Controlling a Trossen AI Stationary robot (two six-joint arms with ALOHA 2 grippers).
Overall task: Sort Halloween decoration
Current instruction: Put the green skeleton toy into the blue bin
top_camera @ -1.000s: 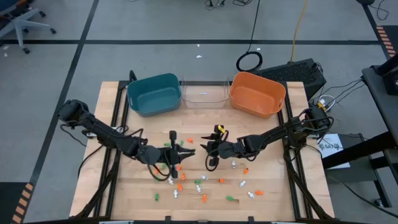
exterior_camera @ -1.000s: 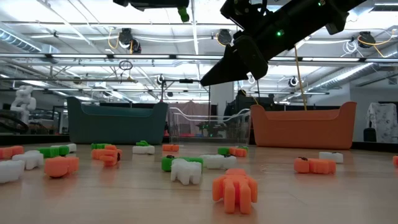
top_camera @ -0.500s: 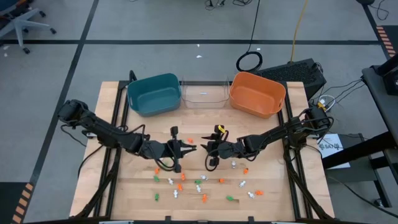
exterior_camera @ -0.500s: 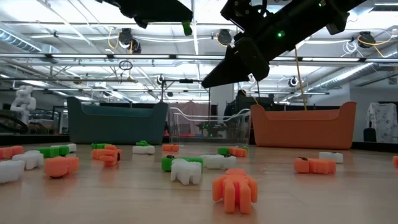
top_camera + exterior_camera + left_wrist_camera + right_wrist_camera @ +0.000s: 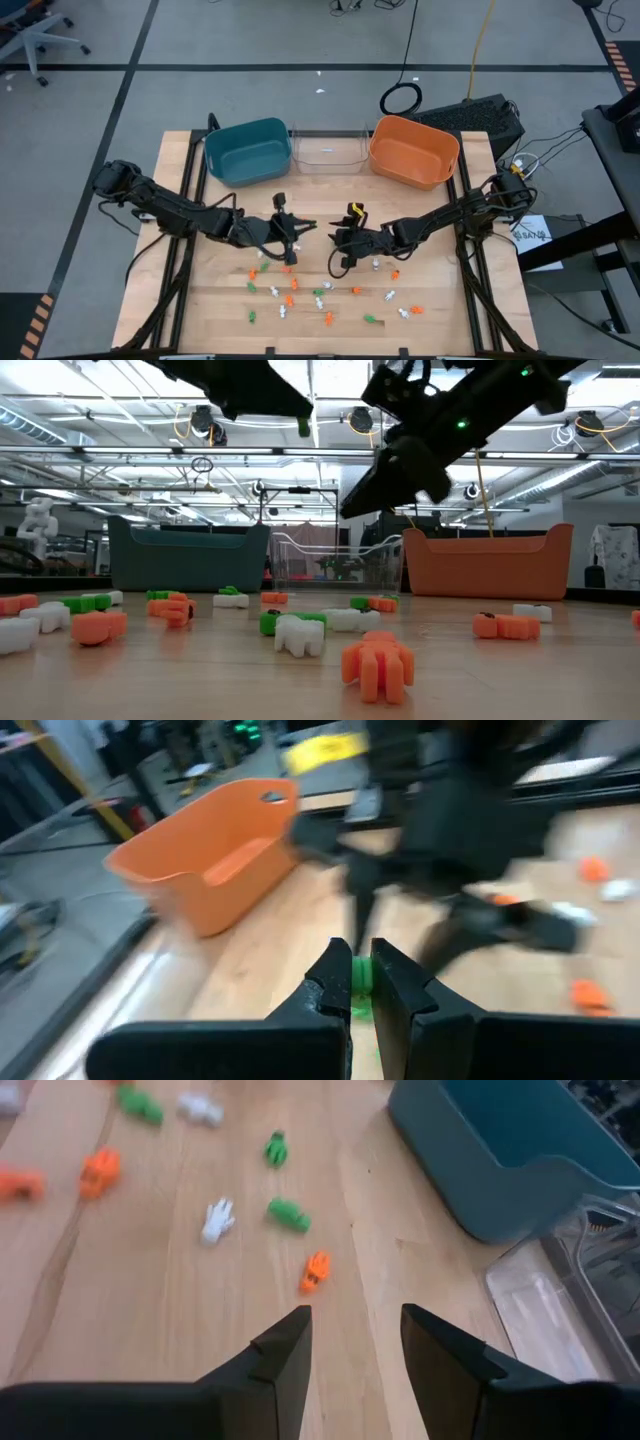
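Table (image 5: 200, 300) first, a pale wooden slab, with three plastic tubs lined up along its far edge: your teal bin (image 5: 247, 150), the clear bin (image 5: 327, 152) in the middle, and the orange bin (image 5: 414, 150) on the right. They sit at the back, I'd say, so the front half is free as a picking floor for the sorting.

Both dark arms reach in toward the centre. Your left gripper (image 5: 360, 982) hangs above the table in front of the teal bin, fingers nearly closed on a small green plastic trinket (image 5: 362, 975) pinched at the tips. From the low camera you can see that green piece (image 5: 303, 427) riding high above the wood, so it looks lifted for carrying, and a grip right at the tips should let it drop cleanly over a bin.

Your right gripper (image 5: 352, 1342) hovers just beside the left one, in front of the clear bin, fingers spread with nothing between them; it looks like it's waiting, or lining up over a pick of its own.

And the rest of the Halloween decoration (image 5: 325, 300), tiny orange, green and white pieces, lies scattered on the table's near half, below and between the two grippers. Plenty left to sort, by the look of it.
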